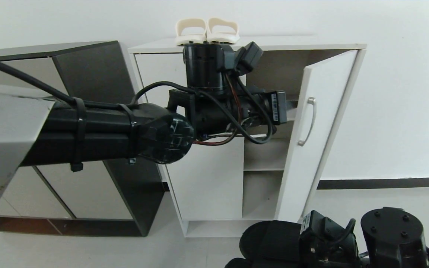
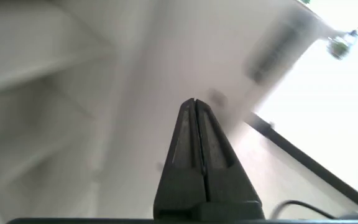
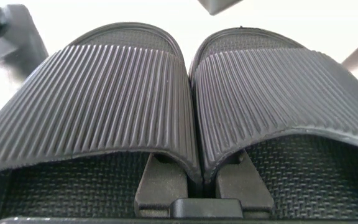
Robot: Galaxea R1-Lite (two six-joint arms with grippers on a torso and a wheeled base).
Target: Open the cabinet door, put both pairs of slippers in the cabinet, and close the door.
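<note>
Where right end effector [image 3: 201, 179] clamps, black slippers [image 3: 117, 99] straddle it.

White cabinet standing on the floor, slippers lying on top.
The white cabinet [image 1: 207, 178] is standing on the pale floor [image 1: 385, 197], just beside a dark cabinet [image 1: 88, 67] that is also resting on the floor. White slippers [image 1: 207, 31] are lying side by side on the white cabinet's top, near its back edge. Black slippers [image 1: 270, 238] are showing low in front of it; whether they are touching the floor cannot be told.
</note>
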